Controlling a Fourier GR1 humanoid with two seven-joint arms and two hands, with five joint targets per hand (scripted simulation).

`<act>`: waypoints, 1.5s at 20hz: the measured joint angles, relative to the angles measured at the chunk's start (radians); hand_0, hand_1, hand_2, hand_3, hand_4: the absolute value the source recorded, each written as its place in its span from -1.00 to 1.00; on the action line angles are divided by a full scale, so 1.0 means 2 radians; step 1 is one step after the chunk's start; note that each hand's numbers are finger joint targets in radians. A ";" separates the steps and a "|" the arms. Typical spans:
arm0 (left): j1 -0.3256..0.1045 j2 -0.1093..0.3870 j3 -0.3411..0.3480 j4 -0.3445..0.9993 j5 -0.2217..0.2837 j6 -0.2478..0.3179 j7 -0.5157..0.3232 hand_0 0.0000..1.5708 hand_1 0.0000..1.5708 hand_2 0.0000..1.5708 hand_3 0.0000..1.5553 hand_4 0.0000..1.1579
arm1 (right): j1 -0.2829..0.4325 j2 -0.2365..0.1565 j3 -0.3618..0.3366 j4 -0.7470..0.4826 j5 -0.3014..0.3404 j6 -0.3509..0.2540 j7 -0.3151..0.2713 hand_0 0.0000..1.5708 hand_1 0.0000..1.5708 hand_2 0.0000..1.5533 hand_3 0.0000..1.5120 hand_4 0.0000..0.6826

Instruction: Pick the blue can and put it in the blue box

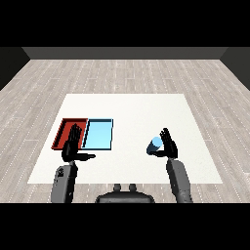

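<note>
While the right hand (167, 145) is still open beside the blue can (156, 144), the open left hand (72, 141) waits; next, grasp it and carry it left to the blue tray (99, 134).

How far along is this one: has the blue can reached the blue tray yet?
Not yet. Done: the right hand has reached the blue can and is against it, right of the trays. In hand: the grasp; whether the can is lifted off the white table cannot be told. Left: carrying it left to the light blue tray, which holds nothing. The left hand is open over the red tray.
</note>
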 measured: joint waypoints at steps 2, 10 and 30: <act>-0.003 0.002 0.004 0.002 0.004 -0.003 0.001 -1.00 -1.00 -1.00 -1.00 -1.00 | -0.011 0.003 -0.001 0.021 -0.001 -0.003 -0.006 -1.00 -1.00 -1.00 -1.00 -1.00; 0.014 -0.003 0.001 -0.013 0.001 -0.003 0.005 -1.00 -1.00 -1.00 -1.00 -1.00 | -0.056 0.017 0.004 0.092 0.004 -0.024 -0.032 -1.00 -1.00 -1.00 -1.00 -1.00; 0.012 -0.016 -0.015 0.000 -0.024 0.006 -0.013 -1.00 -1.00 -1.00 -1.00 -1.00 | -0.045 0.024 0.056 0.000 0.051 -0.138 0.034 0.87 0.87 0.91 0.92 0.85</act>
